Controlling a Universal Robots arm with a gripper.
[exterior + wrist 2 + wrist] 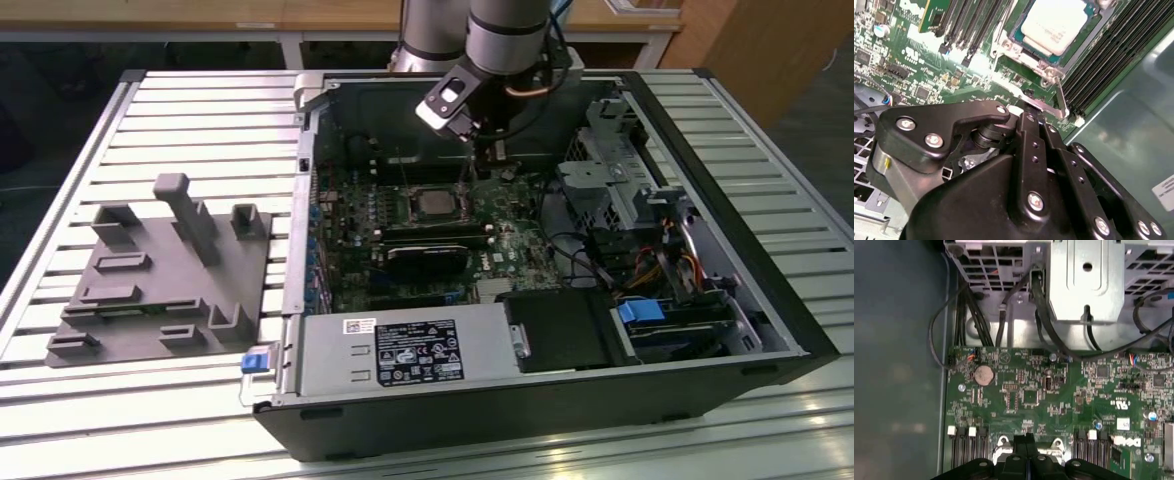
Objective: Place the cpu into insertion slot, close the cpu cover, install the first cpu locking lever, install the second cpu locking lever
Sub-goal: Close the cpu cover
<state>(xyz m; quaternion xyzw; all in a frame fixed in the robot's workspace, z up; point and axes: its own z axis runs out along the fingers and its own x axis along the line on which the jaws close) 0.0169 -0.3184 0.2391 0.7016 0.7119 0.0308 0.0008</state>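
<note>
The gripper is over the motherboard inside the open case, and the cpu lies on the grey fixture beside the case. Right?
Not quite. The second wrist view shows the cpu seated in the insertion slot on the motherboard, not on the grey fixture. The gripper is indeed over the motherboard inside the open case.

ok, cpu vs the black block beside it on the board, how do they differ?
Colour: the cpu has a silvery-grey top, while the black block is dark all over. Shape: the cpu is square, the black block an elongated rectangle. Size: the black block is clearly the larger of the two. Shared: both lie flat on the green motherboard.
</note>
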